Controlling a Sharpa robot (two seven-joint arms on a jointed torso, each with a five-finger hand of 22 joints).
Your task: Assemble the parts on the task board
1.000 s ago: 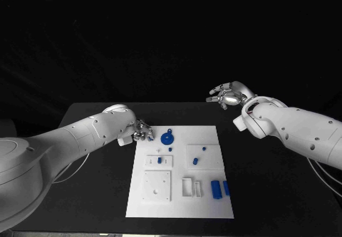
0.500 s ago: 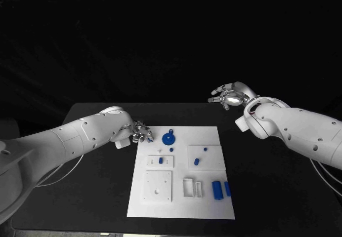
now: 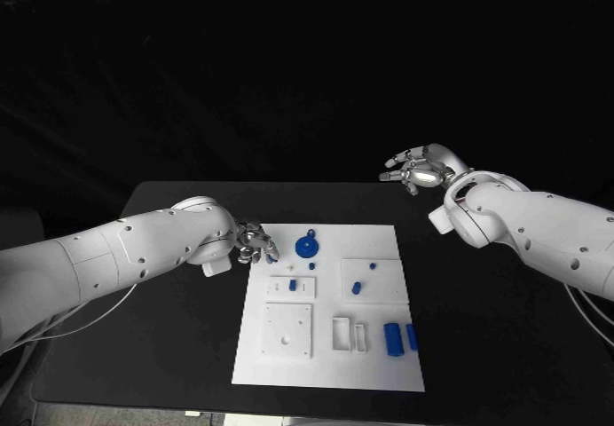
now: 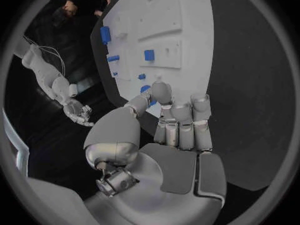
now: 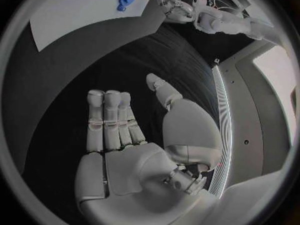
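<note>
The left robot hand (image 3: 255, 243) hovers at the far left corner of the task board (image 3: 384, 373), just beside the round blue disc (image 3: 306, 246). Its fingers are curled and close together in a pinch with the thumb, and they appear to hold a small blue part. The right robot hand (image 3: 419, 169) is raised beyond the far right of the board, well apart from it, with fingers together, the thumb apart and nothing in them. The remaining blue parts lie on the board: small pieces (image 3: 293, 285) on the raised white blocks in the middle, and two upright blue blocks (image 3: 394, 340) near the right edge.

Risks, as a judgement:
- The left robot hand is close to the board edge. A low approach could catch the edge and shift the whole board on the tabletop (image 3: 512, 355), displacing loose parts.
- The disc is thin and lies flat. A pinch may slide it rather than lift it.

Compared with one second ago, the left robot hand stays near the same corner, but slightly higher. The right robot hand remains raised and unoccupied. The camera view has shifted slightly, and no part still on the board appears displaced.
</note>
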